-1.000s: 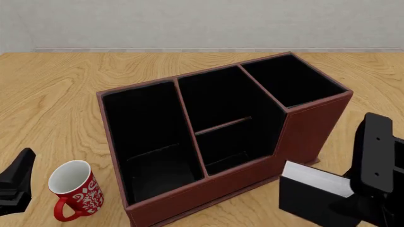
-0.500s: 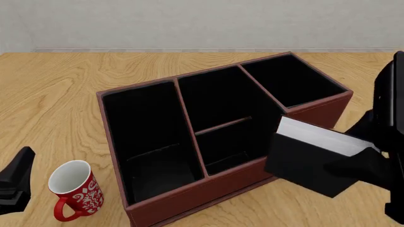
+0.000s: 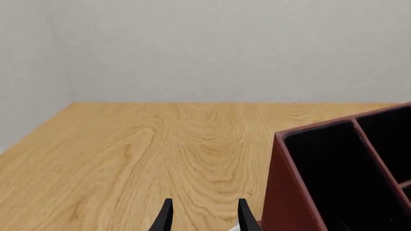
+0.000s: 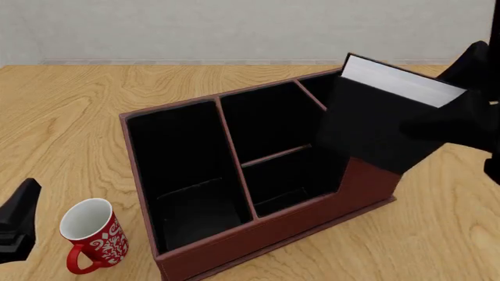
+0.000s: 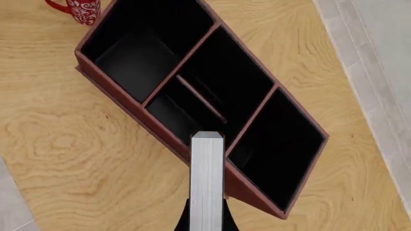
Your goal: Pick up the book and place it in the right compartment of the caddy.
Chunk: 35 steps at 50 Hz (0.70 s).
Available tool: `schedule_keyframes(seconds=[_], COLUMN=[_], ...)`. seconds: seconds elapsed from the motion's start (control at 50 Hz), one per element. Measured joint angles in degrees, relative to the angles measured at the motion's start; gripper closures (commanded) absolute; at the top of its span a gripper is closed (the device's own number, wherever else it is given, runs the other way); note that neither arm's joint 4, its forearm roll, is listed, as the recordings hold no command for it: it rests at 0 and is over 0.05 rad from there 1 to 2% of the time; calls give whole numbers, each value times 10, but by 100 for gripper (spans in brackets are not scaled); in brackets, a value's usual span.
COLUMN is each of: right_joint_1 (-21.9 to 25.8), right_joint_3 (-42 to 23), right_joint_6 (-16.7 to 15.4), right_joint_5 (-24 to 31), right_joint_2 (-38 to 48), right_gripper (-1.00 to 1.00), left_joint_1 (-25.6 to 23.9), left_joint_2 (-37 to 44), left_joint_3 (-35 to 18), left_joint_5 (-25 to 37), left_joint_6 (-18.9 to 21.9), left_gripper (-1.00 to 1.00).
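Observation:
The black book [image 4: 367,126] with its white page block [image 4: 402,82] is tilted in the air over the raised right end of the dark red-brown caddy [image 4: 258,237]. My right gripper [image 4: 453,120] is shut on the book's right part. The book hides most of the right compartment [image 4: 317,88]. In the right wrist view the book [image 5: 207,185] is edge-on above the caddy's outer wall, next to the right compartment [image 5: 276,149]. My left gripper [image 4: 20,219] is open and empty, low at the near left beside the mug; its fingers [image 3: 165,219] show spread.
A red mug [image 4: 90,234] with white patterns stands upright on the wooden table [image 4: 70,117] near the caddy's left front corner, and also shows in the right wrist view [image 5: 77,7]. The caddy's middle section has a crossbar [image 4: 275,155]. A grey wall runs behind the table.
My right gripper has lifted the book from the table at the caddy's right front corner, up and away, to above the raised right end. The left arm has stayed put.

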Motion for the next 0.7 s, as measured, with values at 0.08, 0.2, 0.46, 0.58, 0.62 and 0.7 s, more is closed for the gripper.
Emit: schedule_keyframes(seconds=[0.08, 0.2, 0.46, 0.58, 0.62, 0.7], right_joint_1=[-6, -20, -49, -59, -62, -66], right_joint_3=[-25, -61, -142, -177, -186, -204], right_joint_6=[-6, -15, -26, -29, -29, -30], right_joint_5=[0, 0, 0, 0, 0, 0], right_joint_2=[11, 25, 56, 73, 79, 93], right_gripper=[100, 100, 100, 100, 100, 100], left_joint_1=[-1, -3, -5, -6, -6, -5], left_joint_2=[0, 0, 0, 0, 0, 0], left_joint_3=[-1, -2, 1, 3, 4, 5], left_joint_5=[0, 0, -2, -3, -3, -3], left_joint_6=[0, 0, 0, 0, -1, 0], left_gripper=[-100, -100, -100, -100, -100, -100])
